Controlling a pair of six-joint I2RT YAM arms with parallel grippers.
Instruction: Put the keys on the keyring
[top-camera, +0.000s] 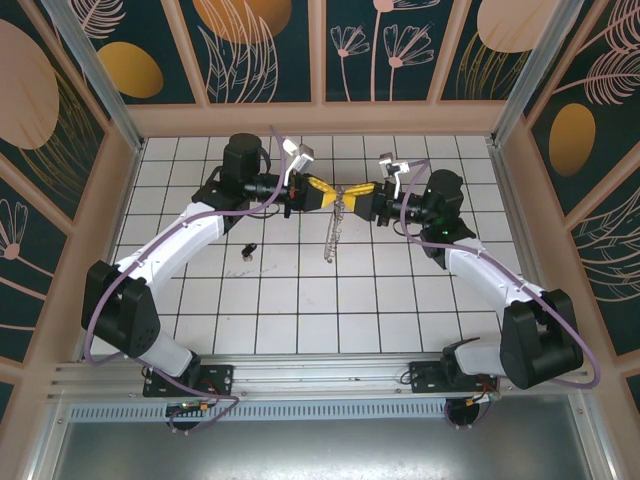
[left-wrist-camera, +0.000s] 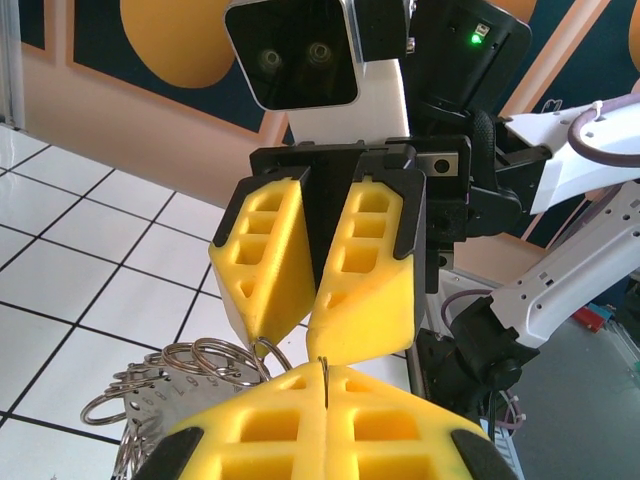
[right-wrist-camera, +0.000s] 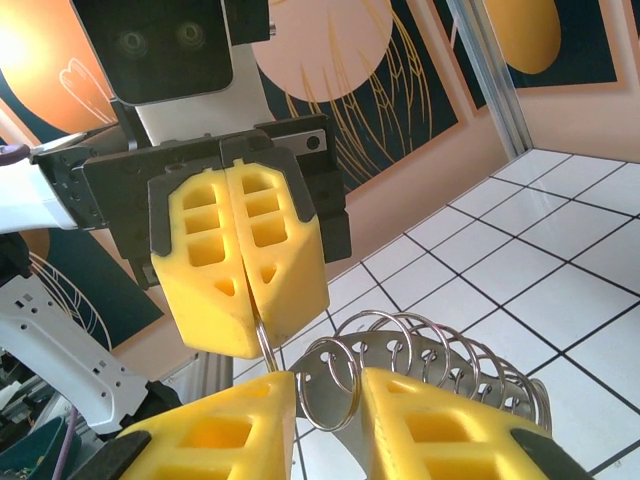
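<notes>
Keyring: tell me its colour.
The keyring is silvery-grey metal, shown best in the right wrist view.

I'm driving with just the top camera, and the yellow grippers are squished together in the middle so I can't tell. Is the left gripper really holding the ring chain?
Observer: Yes. In the right wrist view, the left gripper is shut on one thin wire loop of the keyring.
Operator: What about my right gripper?
Observer: The right gripper has its fingers apart, and one ring stands in the gap between them. I can't tell whether the fingers touch it.
Operator: Is it one ring or lots?
Observer: Lots. The left wrist view shows a row of silvery rings linked side by side.
</notes>
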